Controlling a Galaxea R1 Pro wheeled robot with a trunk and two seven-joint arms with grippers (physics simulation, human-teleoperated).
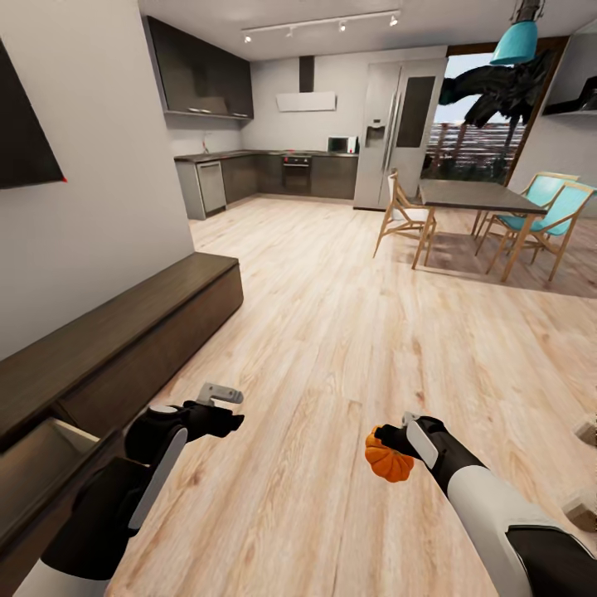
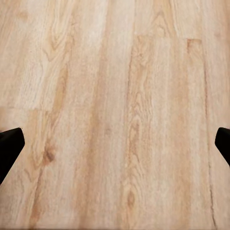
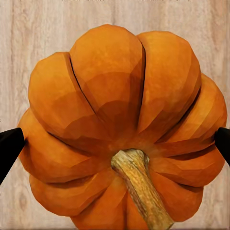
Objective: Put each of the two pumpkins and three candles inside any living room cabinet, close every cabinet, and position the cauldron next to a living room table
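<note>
Your right pincer (image 1: 396, 438) is gripping a pumpkin (image 1: 389, 461), fingertips (image 3: 10, 148) pressing its ribbed flanks (stem facing the wrist camera), carrying it above the wooden floor (image 1: 348, 332). Your left pincer (image 1: 224, 396) is hanging wide apart, holding nothing. Off to your left, the cabinet (image 1: 124, 332) is running along the wall, its near compartment (image 1: 41, 452) standing open. Farther out, the dining table (image 1: 473, 196) is sitting among chairs.

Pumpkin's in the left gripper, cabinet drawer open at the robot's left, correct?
Wrong gripper. The pumpkin is held in the right gripper, as the right wrist view shows; the left gripper is open over bare floor. The cabinet does have a drawer open at the robot's left.
</note>
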